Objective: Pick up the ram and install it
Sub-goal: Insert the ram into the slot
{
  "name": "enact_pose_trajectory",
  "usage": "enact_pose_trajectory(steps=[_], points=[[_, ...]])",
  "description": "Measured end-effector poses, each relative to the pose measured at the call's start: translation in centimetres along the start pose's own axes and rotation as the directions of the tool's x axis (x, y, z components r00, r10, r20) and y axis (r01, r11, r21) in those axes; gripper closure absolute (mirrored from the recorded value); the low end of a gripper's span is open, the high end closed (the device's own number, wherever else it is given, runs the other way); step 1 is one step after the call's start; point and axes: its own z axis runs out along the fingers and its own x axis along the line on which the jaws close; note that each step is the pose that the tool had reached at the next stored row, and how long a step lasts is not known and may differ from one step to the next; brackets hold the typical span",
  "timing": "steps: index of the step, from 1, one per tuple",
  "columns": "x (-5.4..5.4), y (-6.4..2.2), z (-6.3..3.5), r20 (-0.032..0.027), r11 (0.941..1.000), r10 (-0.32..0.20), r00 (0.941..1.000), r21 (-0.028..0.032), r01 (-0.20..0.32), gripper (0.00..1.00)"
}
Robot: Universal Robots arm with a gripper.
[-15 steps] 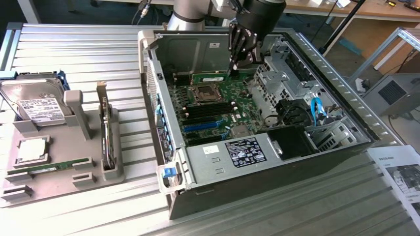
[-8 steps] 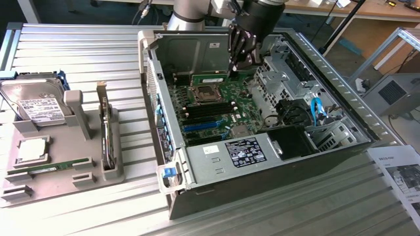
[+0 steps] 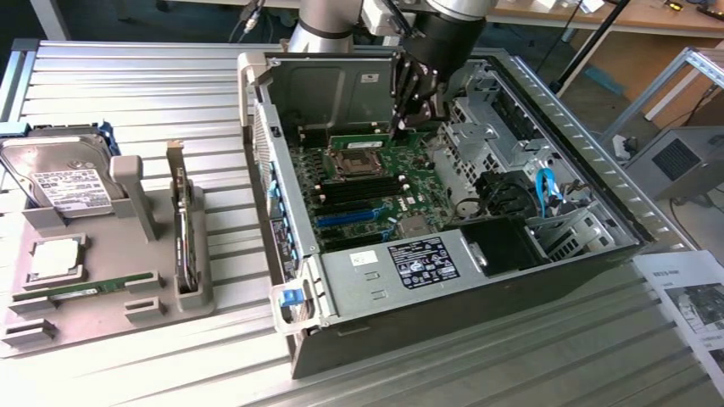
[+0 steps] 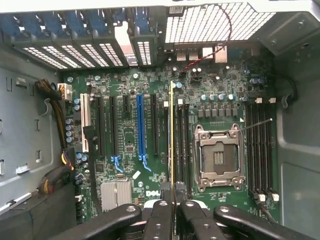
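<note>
**A:** Inside the open case, over the motherboard, my claw is closed to a narrow gap on the ram. The stick hangs edge-on above the black memory slots, beside the processor socket.

**B:** Is it seated?

**A:** No, its lower edge hangs clear of the slots.

**B:** How does it handle?

**A:** Light and stiff, I judge, but thin and fragile. The chips and contacts dislike pressure. I pinch the flat faces along the top edge, near the middle, so it hangs level and does not twist.
</note>
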Motion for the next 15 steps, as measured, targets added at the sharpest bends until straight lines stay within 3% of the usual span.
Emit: enact_pose_trajectory(steps=[3,4,5,11,15], points=[[0.0,-0.06,1.47,0.0000,1.0000,0.000,1.0000,0.0000,0.000,0.88],[0.0,-0.44,1.66,-0.0003,1.0000,0.000,1.0000,-0.0001,0.000,0.88],[0.0,-0.94,1.74,-0.0003,1.0000,0.000,1.0000,-0.0001,0.000,0.88],[0.0,-0.94,1.75,-0.0006,0.9998,-0.019,0.9998,-0.0001,0.019,0.88],[-0.1,-1.09,2.55,-0.0006,0.9998,-0.019,0.9998,-0.0001,0.019,0.88]])
